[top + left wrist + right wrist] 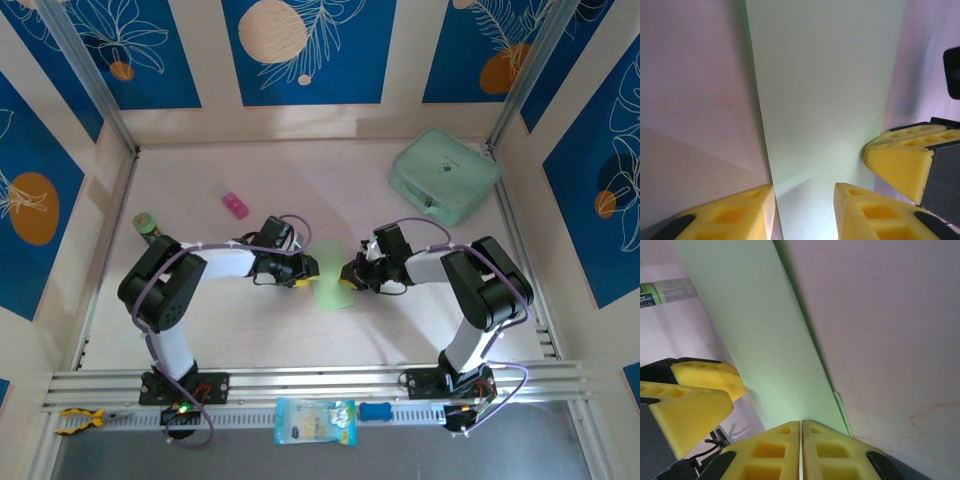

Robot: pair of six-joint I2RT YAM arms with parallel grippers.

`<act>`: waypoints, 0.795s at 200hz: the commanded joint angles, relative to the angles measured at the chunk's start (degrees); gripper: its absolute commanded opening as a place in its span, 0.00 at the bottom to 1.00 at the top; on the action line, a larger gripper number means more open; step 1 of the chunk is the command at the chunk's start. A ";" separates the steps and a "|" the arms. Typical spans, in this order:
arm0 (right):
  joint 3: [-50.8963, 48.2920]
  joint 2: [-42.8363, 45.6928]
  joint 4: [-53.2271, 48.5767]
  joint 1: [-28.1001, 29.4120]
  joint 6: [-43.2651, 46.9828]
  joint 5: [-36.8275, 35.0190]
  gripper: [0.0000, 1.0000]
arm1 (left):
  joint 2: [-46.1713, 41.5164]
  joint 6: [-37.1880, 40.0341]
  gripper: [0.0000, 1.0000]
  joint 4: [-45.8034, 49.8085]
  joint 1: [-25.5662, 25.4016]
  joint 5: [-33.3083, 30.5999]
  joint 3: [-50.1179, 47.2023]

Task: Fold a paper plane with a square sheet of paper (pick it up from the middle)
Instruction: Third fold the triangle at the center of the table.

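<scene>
Evidently an early fold is in hand: the sheet of paper (330,282), doubled into a strip, sits mid-table between the 2 arms. The right gripper (801,427) is clamped on its edge; the left gripper (804,194) straddles it, jaws narrowly apart. Next, the left must close squarely. The right wrist view makes the pinch plain; the top view blurs it.

Bright even light, soft shadows, wrist cams blurry.

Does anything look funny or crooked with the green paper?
Slightly. On the folded pale-green sheet of paper, a thin sliver of another layer peeks past the edge beside the right hand, so the layers seem not quite lined up.
</scene>
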State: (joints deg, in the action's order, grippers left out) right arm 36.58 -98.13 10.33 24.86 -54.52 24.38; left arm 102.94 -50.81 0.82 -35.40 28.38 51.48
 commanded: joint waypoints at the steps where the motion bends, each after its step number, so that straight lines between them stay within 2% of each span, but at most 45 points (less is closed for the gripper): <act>1: -2.20 -2.76 -4.54 0.90 -0.24 -3.29 0.11 | 1.22 -1.20 0.37 -3.28 -1.04 0.60 -0.38; 61: -2.26 -2.43 -4.70 0.84 -0.22 -3.15 0.11 | 0.87 -2.08 0.37 -4.84 -1.02 0.58 -0.94; 82: -2.30 -2.18 -4.65 0.71 -0.09 -3.12 0.11 | 0.45 -2.02 0.34 -4.57 -1.00 0.25 -0.98; 132: -4.39 2.10 1.03 0.80 1.73 -1.52 0.17 | -1.27 -0.23 0.08 -0.72 -0.94 -2.04 -0.60; 159: -4.81 7.07 0.17 0.88 4.38 -2.07 0.29 | -2.52 2.23 0.01 2.86 -0.12 -2.53 0.08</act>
State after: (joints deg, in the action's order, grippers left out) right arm 33.32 -94.94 13.91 25.41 -52.93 23.68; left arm 102.89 -51.57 -0.82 -36.01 26.94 51.16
